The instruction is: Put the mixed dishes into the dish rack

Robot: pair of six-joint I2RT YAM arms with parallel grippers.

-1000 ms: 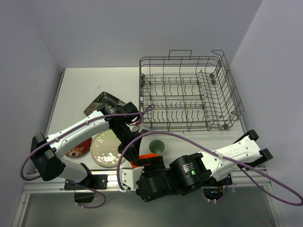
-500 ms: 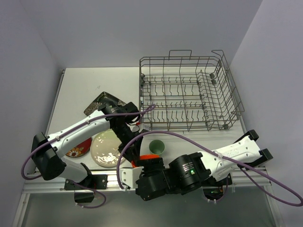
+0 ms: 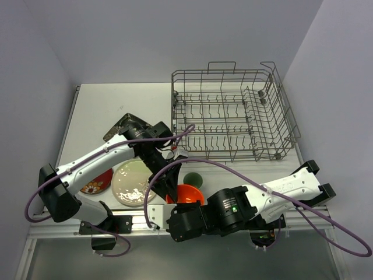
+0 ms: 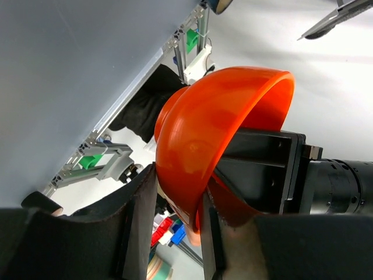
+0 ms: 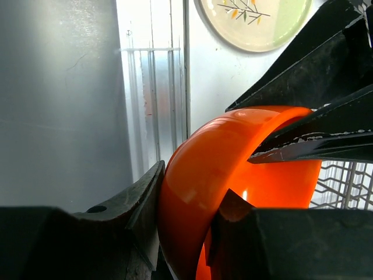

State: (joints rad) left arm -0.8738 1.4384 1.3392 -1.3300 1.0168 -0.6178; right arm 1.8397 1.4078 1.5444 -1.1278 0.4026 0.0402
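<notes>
Nothing is in the dish rack (image 3: 233,125) yet. The small orange bowl (image 3: 187,194) hangs over the near edge with the right gripper (image 5: 192,186) pinched on its wall. The left gripper (image 4: 176,192) straddles its rim, though you cannot tell if it grips. The pale green cup (image 3: 193,178), cream plate (image 3: 133,182), red plate (image 3: 99,182) and black plate (image 3: 125,124) wait on the table. Crossed arms crowd your path, so clear the rack's tall near wall.

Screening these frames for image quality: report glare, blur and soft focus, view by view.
Top external: evenly lit and sharp, with white glare on the cream plate. Left wrist: the left fingers dark and soft; orange bowl sharper, the floor behind it washed out. Right wrist: the right fingers blurred, a small highlight inside the bowl.
</notes>
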